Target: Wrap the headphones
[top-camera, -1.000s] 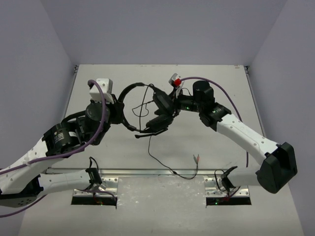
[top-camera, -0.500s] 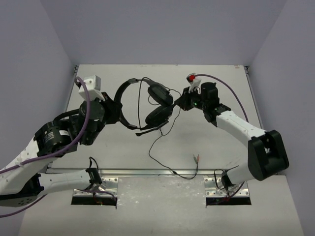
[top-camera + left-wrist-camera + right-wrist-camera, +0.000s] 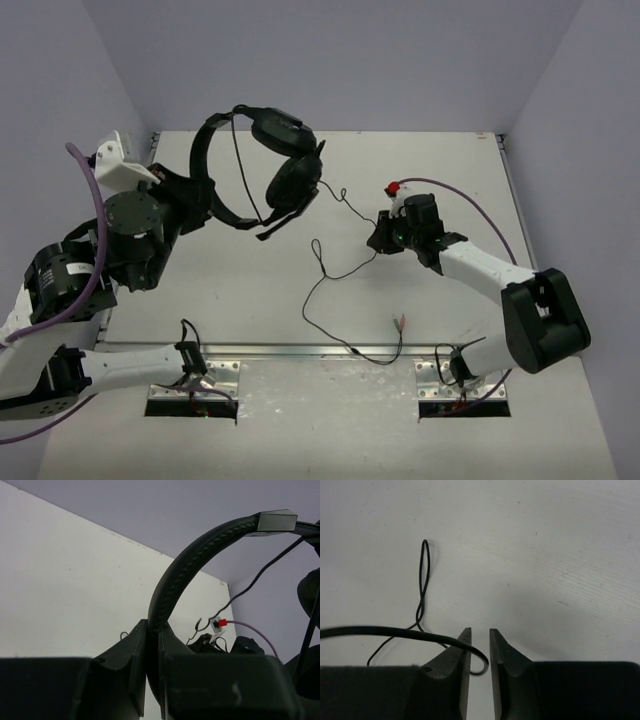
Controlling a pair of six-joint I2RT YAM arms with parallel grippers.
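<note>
From above, the left gripper [image 3: 205, 200] is pinching the headband [image 3: 197, 140] of the headphones [image 3: 283, 160] and holding them in the air over the far left part of the table [image 3: 450, 170]. The two cups [image 3: 292, 180] are hanging at the band's right end, and the mic [image 3: 270, 228] is sticking out below them. The cable [image 3: 318, 275] is dropping from the cups and running right to the right gripper [image 3: 378, 238], which is sitting low near the table's middle. From there the cable is looping back left and trailing toward the near edge, where the plugs [image 3: 400, 323] are lying on the table.

At the left wrist, the left gripper [image 3: 152, 645] is pressing its fingers [image 3: 134, 652] together on the headband [image 3: 185, 560], which is rising out from between them and arcing to the right. A thin strand of cable [image 3: 260, 572] is hanging from the band's upper end.

At the right wrist, the right gripper [image 3: 480, 642] is keeping its fingers [image 3: 455, 660] close, with a narrow slit of table [image 3: 560, 555] showing between them. The cable [image 3: 380, 630] is coming in from the left, crossing the left finger and hooking into the slit low down. Whether it is being clamped there I cannot tell. A thinner loop of it is lying flat on the table beyond.
</note>
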